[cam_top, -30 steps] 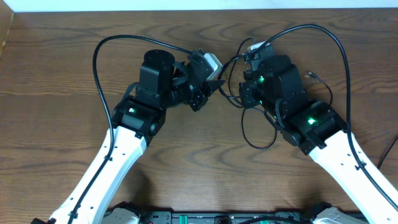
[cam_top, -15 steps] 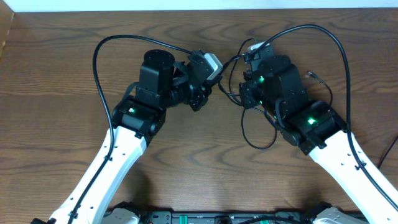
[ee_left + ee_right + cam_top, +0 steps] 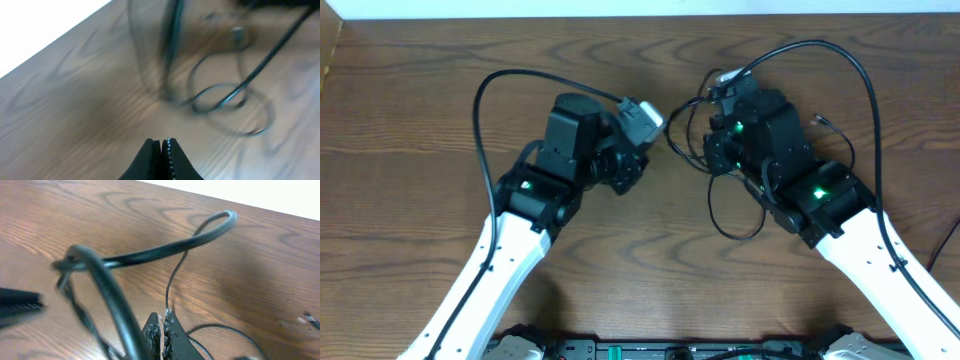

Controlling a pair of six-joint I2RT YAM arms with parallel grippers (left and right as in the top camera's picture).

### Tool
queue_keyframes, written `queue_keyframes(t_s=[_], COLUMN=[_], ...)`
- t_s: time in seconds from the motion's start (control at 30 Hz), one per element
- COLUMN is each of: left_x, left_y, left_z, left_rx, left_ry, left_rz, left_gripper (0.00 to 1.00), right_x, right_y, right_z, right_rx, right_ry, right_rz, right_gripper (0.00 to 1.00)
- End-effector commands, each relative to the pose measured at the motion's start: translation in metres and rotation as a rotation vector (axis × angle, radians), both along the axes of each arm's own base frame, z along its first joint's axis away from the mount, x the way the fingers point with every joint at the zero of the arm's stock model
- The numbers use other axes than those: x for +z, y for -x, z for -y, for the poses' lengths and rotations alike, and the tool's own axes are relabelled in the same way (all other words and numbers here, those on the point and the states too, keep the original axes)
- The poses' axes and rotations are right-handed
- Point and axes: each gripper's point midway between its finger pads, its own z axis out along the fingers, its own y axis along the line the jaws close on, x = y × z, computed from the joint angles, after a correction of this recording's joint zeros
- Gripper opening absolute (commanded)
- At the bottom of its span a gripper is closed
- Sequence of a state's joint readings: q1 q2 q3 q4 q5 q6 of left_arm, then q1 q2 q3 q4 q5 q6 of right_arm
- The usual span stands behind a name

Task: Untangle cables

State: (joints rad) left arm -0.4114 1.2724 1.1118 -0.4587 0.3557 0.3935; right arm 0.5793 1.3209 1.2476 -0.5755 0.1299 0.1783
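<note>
Table (image 3: 420, 100): dark brown wood, wavy grain; white strip (image 3: 620, 7) beyond far edge. Cables (image 3: 171, 280): thin black looped cords between the arms. Right gripper (image 3: 164, 317): closed, pinching one cord. Left gripper (image 3: 163, 145): closed, nothing seen held.

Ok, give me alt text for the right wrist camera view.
Closed fingers pinch a thin black cable that rises from their tips over a wooden table. A thicker black cable arcs across the view.

site: robotics lab | evidence: left arm (image 3: 495, 265) and right arm (image 3: 880, 260) over one wood-grain tabletop (image 3: 400, 120) | beyond the fingers (image 3: 150, 160): plain white strip (image 3: 620, 8) past the tabletop's far edge
</note>
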Motion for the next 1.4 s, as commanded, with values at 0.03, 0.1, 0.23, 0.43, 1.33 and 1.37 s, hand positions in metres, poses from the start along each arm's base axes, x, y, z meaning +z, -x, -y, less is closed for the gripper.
queue_keyframes(t_s=[0.03, 0.1, 0.23, 0.43, 1.33, 1.37], left_x=[0.016, 0.025, 0.047, 0.053, 0.018, 0.018], left_y=[-0.013, -0.01, -0.003, 0.009, -0.04, -0.039], left_z=[-0.052, -0.069, -0.078, -0.047, 0.026, 0.025], left_rx=[0.194, 0.242, 0.279, 0.125, -0.101, -0.098], left_ry=[-0.204, -0.263, -0.249, -0.133, 0.042, 0.046], left_rz=[0.14, 0.184, 0.246, 0.236, 0.203, 0.197], left_gripper=[0.07, 0.07, 0.07, 0.13, 0.54, 0.54], right_x=[0.006, 0.006, 0.004, 0.003, -0.003, -0.004], right_y=[-0.003, -0.003, -0.004, -0.003, 0.002, 0.002], right_z=[0.004, 0.004, 0.004, 0.002, -0.001, -0.001], right_rx=[-0.021, -0.021, -0.021, -0.014, 0.012, 0.012], right_ry=[0.001, 0.002, 0.005, 0.001, 0.002, 0.002], right_rz=[0.02, 0.02, 0.015, 0.011, -0.024, -0.024], right_gripper=[0.01, 0.01, 0.01, 0.01, 0.01, 0.01])
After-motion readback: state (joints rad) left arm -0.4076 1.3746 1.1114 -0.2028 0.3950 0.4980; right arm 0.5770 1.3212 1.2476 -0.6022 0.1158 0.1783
